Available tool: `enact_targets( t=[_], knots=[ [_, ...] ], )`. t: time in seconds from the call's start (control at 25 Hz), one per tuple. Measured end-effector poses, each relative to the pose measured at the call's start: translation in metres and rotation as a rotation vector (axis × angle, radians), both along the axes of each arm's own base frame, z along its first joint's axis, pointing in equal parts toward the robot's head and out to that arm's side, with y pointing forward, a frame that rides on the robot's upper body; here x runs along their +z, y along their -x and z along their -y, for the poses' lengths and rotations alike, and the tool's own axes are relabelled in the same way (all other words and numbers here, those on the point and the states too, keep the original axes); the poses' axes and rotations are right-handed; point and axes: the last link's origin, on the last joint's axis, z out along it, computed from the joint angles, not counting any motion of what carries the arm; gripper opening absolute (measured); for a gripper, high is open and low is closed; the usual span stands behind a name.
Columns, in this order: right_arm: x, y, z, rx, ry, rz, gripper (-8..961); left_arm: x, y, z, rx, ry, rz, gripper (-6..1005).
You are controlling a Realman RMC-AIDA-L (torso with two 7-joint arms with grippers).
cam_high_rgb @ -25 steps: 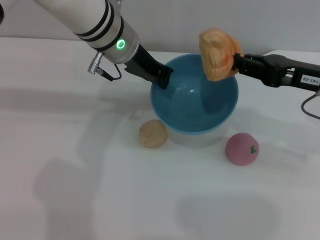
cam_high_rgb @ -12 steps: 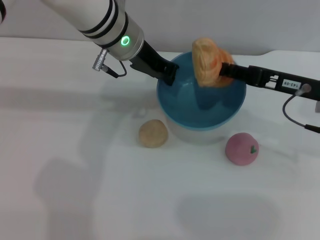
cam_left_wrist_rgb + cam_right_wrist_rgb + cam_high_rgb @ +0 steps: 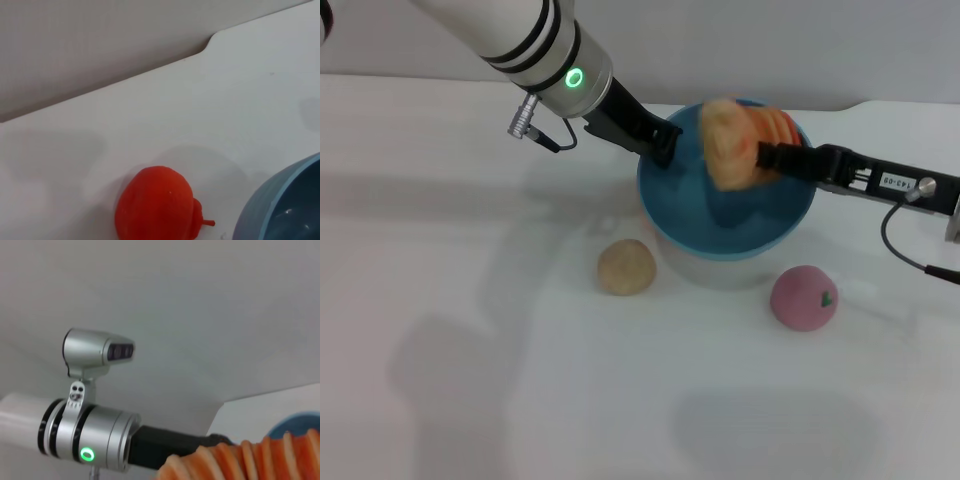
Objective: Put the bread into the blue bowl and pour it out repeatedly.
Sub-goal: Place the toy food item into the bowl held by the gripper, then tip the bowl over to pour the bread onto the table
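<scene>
The right gripper [image 3: 767, 160] is clamped on one end of the bread [image 3: 730, 142], holding it out over the open mouth of the blue bowl [image 3: 725, 232]. The loaf looks like it hangs just above the inside of the bowl rather than resting in it, though the head view doesn't make that clear. In the right wrist view the ridged orange loaf [image 3: 240, 460] fills the near corner, with the other arm behind it.

The left gripper [image 3: 662, 147] is pinched shut on the bowl's rim at the far-left side, so it's steadying or lifting the bowl.

Around the bowl on the white table [image 3: 470, 350] sit a small beige ball [image 3: 626, 267] just beside its near-left side and a pink fruit toy [image 3: 803, 297] near its right. A different, red toy shows in the left wrist view.

Risk-wise: the bread is about as long as the bowl is wide, so a release off-centre could leave it bridging the rim or tipping out. The rim pinch is also small, so a landing bump might twist the bowl.
</scene>
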Motion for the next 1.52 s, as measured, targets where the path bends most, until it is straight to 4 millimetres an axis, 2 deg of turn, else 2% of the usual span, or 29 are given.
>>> enact_targets(
  t=[0.16, 0.36, 0.6, 0.8, 1.0, 1.24, 1.32, 1.36, 1.4, 1.52],
  knots=[
    [-0.003, 0.001, 0.002, 0.008, 0.017, 0.007, 99, 0.0, -0.003, -0.001, -0.008, -0.001, 0.0, 14],
    [-0.007, 0.004, 0.004, 0.022, 0.034, 0.011, 185, 0.0, -0.007, -0.002, -0.019, -0.001, -0.005, 13],
    [-0.001, 0.008, 0.005, 0.037, 0.015, -0.04, 214, 0.0, -0.006, -0.002, -0.017, 0.001, -0.009, 13],
    [0.009, 0.005, 0.012, 0.047, -0.004, -0.088, 410, 0.0, -0.005, -0.003, -0.016, 0.0, -0.013, 13],
    [0.018, -0.008, 0.016, 0.006, -0.045, -0.1, 420, 0.003, -0.004, -0.004, -0.016, -0.009, -0.011, 12],
    [0.05, -0.024, 0.024, -0.041, -0.17, -0.216, 422, 0.003, -0.006, -0.006, -0.027, -0.016, -0.015, 12],
    [0.068, -0.036, 0.027, -0.066, -0.233, -0.24, 422, 0.001, -0.008, -0.008, -0.044, -0.03, -0.012, 12],
    [0.084, -0.05, 0.031, -0.098, -0.278, -0.227, 422, -0.003, -0.011, -0.009, -0.068, -0.04, -0.012, 12],
    [0.084, -0.05, 0.031, -0.098, -0.278, -0.227, 422, -0.003, -0.011, -0.009, -0.068, -0.04, -0.012, 12],
    [0.103, -0.075, 0.037, -0.161, -0.289, -0.167, 422, -0.015, -0.018, -0.008, -0.129, -0.047, -0.023, 13]
  ],
)
